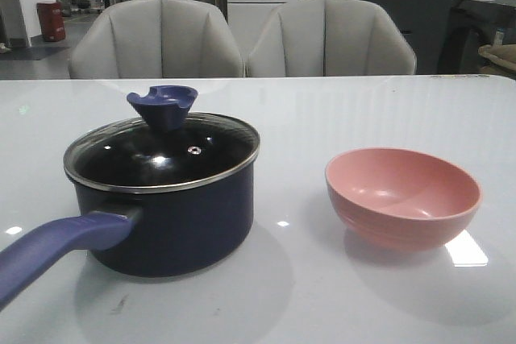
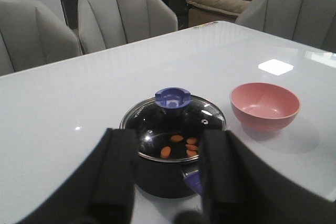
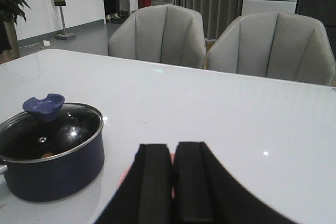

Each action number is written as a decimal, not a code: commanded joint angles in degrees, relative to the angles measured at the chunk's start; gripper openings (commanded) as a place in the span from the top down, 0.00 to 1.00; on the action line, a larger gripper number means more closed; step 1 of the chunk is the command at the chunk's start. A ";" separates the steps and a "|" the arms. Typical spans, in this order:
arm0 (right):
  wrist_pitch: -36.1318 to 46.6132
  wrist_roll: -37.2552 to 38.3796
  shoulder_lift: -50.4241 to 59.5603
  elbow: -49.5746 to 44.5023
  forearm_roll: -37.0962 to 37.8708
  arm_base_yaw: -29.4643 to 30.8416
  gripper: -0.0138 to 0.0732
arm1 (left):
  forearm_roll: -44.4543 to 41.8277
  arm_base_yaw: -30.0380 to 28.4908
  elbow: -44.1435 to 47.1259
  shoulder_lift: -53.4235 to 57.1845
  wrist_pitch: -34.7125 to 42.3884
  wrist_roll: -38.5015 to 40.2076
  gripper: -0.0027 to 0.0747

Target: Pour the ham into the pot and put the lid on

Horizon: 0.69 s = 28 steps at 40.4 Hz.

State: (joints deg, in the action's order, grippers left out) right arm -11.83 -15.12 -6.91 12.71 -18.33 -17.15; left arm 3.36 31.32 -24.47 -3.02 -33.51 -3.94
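The dark navy pot (image 1: 173, 223) stands at the table's left, its long periwinkle handle (image 1: 56, 251) pointing toward the front left. The glass lid (image 1: 161, 155) with the blue knob (image 1: 162, 106) sits on its rim. In the left wrist view, several orange ham slices (image 2: 177, 138) show through the lid (image 2: 205, 116) on the pot's black bottom. My left gripper (image 2: 168, 137) is open, empty, and held back from the pot (image 2: 163, 177). My right gripper (image 3: 173, 150) is shut on nothing, to the right of the pot (image 3: 58, 174). Neither gripper appears in the front view.
A pink bowl (image 1: 401, 196) stands empty to the right of the pot; in the right wrist view only a sliver of the bowl (image 3: 125, 174) shows behind my fingers. Two grey chairs (image 1: 157, 38) stand at the table's far edge.
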 commanded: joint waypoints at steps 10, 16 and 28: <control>4.05 -0.29 -0.51 1.50 -0.33 -0.02 0.67 | 2.23 0.30 0.22 1.30 5.06 0.51 0.81; 4.05 -0.29 -0.51 1.50 -0.33 -0.02 0.67 | 2.23 0.30 0.22 1.30 5.06 0.51 0.81; 4.05 -0.29 -0.51 1.50 -0.33 -0.02 0.67 | 2.23 0.30 0.67 1.30 5.24 0.51 0.81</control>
State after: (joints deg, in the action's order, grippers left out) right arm -11.83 -15.12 -6.91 12.71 -18.33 -17.15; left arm 4.74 31.32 -22.80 -0.87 -33.10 -3.94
